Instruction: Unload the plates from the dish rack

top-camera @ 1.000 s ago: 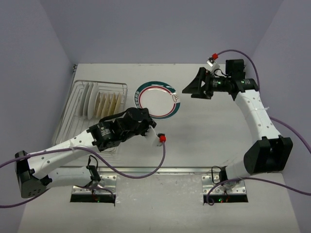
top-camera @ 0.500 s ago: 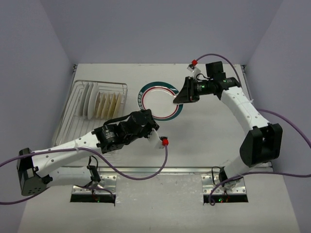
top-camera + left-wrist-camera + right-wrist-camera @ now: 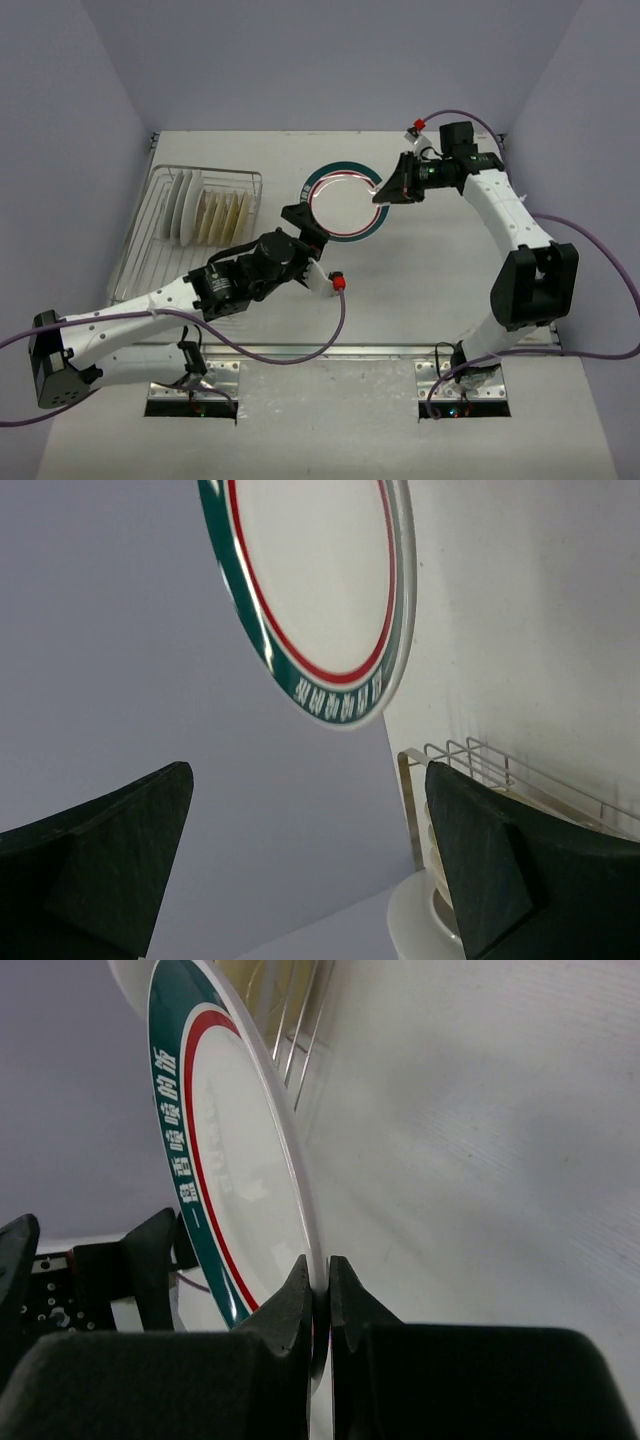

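**A:** Which one's got hold of anything?

**B:** The right fingers. They're pinching the edge of the teal-rimmed plate, one finger on each face and the rim clamped between them.

**A:** And where is that plate?

**B:** Out over the middle of the worktop, toward the far side. It's to the right of the dish rack and clear of it. It looks tilted up on the grip rather than lying flat. From the right wrist it's seen nearly edge-on, with white characters printed along the teal band and a red ring just inside them.

**A:** What about the left arm?

**B:** The left fingers are spread wide with nothing between them. They sit close to the plate's near-left edge and point up at its face. The wrist view shows the plate ahead of them with a gap between.

**A:** Anything in the rack?

**B:** Yes, the other plates stand on edge in a row in the far half of the rack. The white ones are to the left and the smaller tan ones to the right. The rack sits against the left side of the worktop, and the left arm reaches across its near right corner.
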`<state>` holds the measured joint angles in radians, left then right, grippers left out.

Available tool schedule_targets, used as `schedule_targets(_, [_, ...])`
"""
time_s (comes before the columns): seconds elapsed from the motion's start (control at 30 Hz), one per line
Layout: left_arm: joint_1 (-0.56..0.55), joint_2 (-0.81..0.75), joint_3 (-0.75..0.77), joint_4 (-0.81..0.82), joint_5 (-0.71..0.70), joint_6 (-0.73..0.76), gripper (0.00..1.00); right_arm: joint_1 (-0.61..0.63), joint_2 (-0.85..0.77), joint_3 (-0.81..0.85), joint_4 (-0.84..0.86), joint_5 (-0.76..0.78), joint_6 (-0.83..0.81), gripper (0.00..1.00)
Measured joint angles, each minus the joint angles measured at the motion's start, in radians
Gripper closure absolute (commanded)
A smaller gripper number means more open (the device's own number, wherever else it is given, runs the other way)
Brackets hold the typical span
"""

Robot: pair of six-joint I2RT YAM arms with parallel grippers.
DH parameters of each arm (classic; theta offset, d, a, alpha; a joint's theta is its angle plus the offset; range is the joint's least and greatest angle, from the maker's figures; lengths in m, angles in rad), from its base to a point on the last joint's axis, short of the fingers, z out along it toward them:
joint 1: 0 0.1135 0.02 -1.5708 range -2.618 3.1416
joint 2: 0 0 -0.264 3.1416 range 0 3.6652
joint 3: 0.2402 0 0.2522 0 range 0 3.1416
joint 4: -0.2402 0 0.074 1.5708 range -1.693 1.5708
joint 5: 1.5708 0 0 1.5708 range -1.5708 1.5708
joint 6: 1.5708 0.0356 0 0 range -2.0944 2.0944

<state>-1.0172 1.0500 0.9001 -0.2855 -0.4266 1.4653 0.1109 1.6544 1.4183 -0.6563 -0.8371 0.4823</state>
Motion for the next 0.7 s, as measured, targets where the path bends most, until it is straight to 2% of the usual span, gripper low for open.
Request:
schedule_targets(0.13, [0.044,0.003,0.041,-0.011,-0.006,-0.123,0.00,-0.092,0.018,-0.001,0.015,0.039,0.011,1.00])
schedule_targets(0.2, [0.144,0.072,0.186,-0.081,0.012,-0.263,0.00,-0.111,0.045,0.012,0.024,0.063,0.012,1.00])
schedule_targets(0.3, [0.348,0.166,0.397,-0.122,0.064,-0.474,0.00,-0.112,0.133,0.078,0.032,0.083,0.019,1.00])
schedule_targets(0.47, [0.717,0.251,0.625,-0.236,0.183,-0.792,0.00,-0.100,0.306,0.211,0.071,0.121,0.048,1.00])
schedule_targets(0.57, [0.908,0.298,0.695,-0.306,0.291,-0.943,0.00,-0.096,0.421,0.280,0.131,0.135,0.071,1.00])
schedule_targets(0.7, [1.116,0.341,0.703,-0.390,0.448,-1.095,0.00,-0.095,0.547,0.322,0.180,0.157,0.095,1.00])
